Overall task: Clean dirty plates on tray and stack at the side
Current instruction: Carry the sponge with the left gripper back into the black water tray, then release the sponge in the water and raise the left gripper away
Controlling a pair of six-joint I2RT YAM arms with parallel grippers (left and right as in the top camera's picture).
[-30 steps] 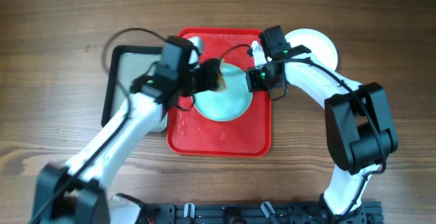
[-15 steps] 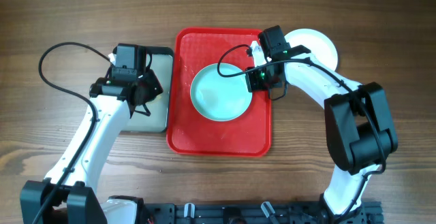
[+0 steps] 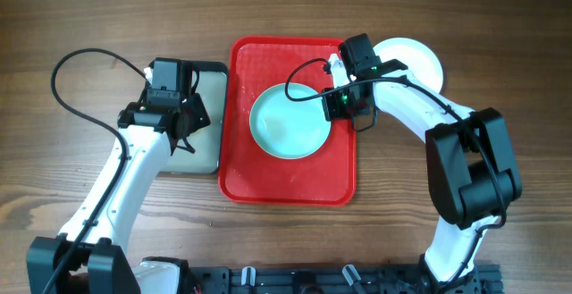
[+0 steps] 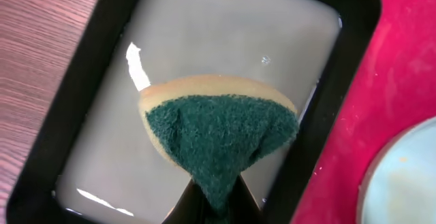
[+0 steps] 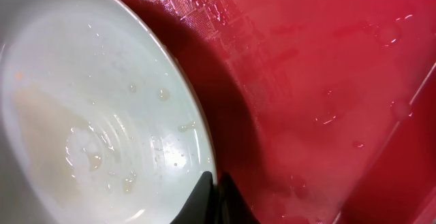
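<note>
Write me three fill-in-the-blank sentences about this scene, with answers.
The left gripper holds the sponge over the ____-rimmed grey tray.
The right gripper is shut on the mint plate at its rim, on the ____ tray.
The plate on the table beside that tray is ____.
Answers: black; red; white

Right arm (image 3: 407, 106) bars the mint plate (image 3: 288, 126) from the right; its left side seems open.

Bright, even light is recorded overhead. Glare is noted on the grey tray (image 4: 225, 40); shadow is cast beside the plate (image 5: 88, 115).
</note>
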